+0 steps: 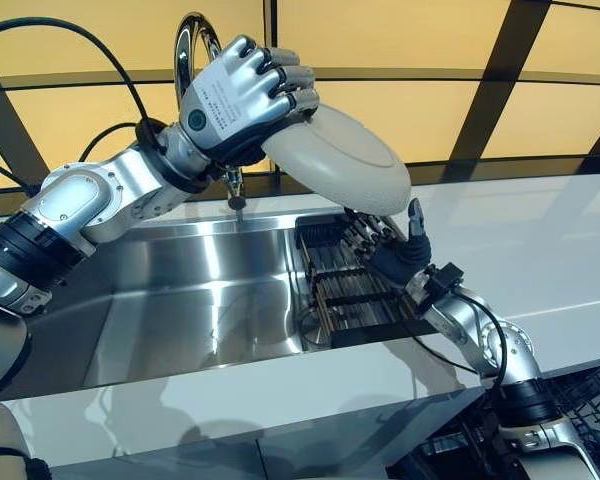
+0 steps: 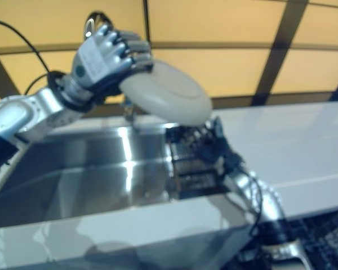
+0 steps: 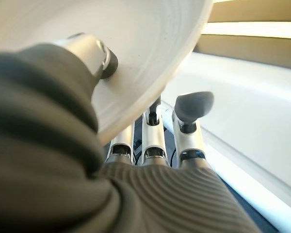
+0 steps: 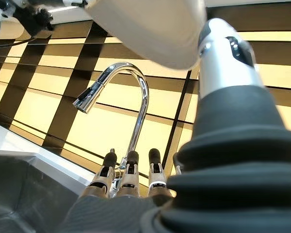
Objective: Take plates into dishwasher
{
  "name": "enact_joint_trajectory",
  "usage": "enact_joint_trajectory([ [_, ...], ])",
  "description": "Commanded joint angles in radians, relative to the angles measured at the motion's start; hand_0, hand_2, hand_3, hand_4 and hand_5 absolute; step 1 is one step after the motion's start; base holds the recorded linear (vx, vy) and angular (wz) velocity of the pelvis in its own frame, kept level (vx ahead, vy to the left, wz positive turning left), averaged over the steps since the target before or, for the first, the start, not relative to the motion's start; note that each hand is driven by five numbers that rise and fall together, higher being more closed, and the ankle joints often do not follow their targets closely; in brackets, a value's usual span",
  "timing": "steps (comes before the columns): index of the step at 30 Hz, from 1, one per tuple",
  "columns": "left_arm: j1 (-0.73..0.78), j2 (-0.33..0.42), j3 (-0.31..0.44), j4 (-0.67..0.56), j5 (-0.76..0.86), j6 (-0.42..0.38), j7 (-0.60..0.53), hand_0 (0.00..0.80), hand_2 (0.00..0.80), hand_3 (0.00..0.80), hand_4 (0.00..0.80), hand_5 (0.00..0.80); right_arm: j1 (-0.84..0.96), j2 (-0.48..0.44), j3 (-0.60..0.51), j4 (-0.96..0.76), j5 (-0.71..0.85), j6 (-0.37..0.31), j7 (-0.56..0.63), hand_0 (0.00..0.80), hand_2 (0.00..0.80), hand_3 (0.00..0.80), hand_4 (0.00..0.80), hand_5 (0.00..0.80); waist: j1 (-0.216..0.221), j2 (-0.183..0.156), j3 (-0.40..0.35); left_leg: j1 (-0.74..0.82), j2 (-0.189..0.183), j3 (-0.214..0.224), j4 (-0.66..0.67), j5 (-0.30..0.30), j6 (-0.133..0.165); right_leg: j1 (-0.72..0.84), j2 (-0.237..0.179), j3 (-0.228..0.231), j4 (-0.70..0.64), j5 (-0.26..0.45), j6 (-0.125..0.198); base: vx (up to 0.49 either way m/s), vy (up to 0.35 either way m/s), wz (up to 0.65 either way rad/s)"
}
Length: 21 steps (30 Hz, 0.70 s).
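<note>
Held aloft over the stainless steel sink (image 1: pixel 180 290): a plain cream round ceramic plate (image 1: pixel 345 160), tilted, running from 10 o'clock down to 4 o'clock. Clamped at its upper rim by the left robot hand (image 1: pixel 245 95). Right robot hand (image 1: pixel 400 250) just below the lower rim, over the black dish rack (image 1: pixel 350 295), fingers straight, thumb clear of the plate.
</note>
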Motion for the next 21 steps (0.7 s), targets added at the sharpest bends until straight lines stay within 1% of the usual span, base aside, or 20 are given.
enact_joint_trajectory([
  [1,-0.16,0.005,-0.038,0.099,-0.066,0.041,-0.01,0.8,0.8,0.8,0.8,0.8,-0.141,-0.039,-0.052,-0.063,0.056,-0.056,0.05,0.0,0.0,0.0,0.0,0.0,0.033,0.032,0.007,0.035,-0.025,0.01,0.004,-0.085,-0.012,0.007,0.04,-0.066,0.003,-0.01,0.042,0.0,0.0,0.0],
  [7,-0.129,0.005,-0.038,0.129,-0.048,0.015,-0.014,0.8,0.8,0.8,0.8,0.8,-0.154,-0.048,-0.062,-0.089,0.056,-0.07,0.054,0.0,0.0,0.0,0.0,0.0,0.031,0.033,0.006,0.033,-0.024,0.014,0.004,-0.083,-0.015,0.004,0.041,-0.067,0.003,-0.009,0.042,0.0,0.0,0.0],
  [11,-0.098,0.01,-0.024,0.159,-0.04,-0.005,0.002,0.8,0.8,0.8,0.8,0.8,-0.161,-0.053,-0.074,-0.096,0.056,-0.089,0.066,0.0,0.0,0.0,0.0,0.0,0.034,0.032,0.004,0.031,-0.023,0.014,0.004,-0.081,-0.016,0.002,0.043,-0.067,0.003,-0.01,0.04,0.0,0.0,0.0],
  [14,-0.088,0.016,-0.016,0.162,-0.037,-0.003,0.003,0.8,0.8,0.8,0.8,0.8,-0.162,-0.052,-0.088,-0.1,0.056,-0.093,0.051,0.0,0.0,0.0,0.0,0.0,0.034,0.032,0.003,0.029,-0.022,0.014,0.004,-0.08,-0.016,-0.001,0.044,-0.065,0.003,-0.01,0.04,0.0,0.0,0.0],
  [21,-0.091,0.039,-0.006,0.182,-0.046,0.013,0.013,0.8,0.8,0.8,0.8,0.8,-0.136,-0.049,-0.104,-0.09,0.056,-0.067,0.049,0.0,0.0,0.0,0.0,0.0,0.033,0.036,0.001,0.026,-0.02,0.021,0.004,-0.077,-0.018,-0.006,0.044,-0.065,0.003,-0.007,0.04,0.0,0.0,0.0],
])
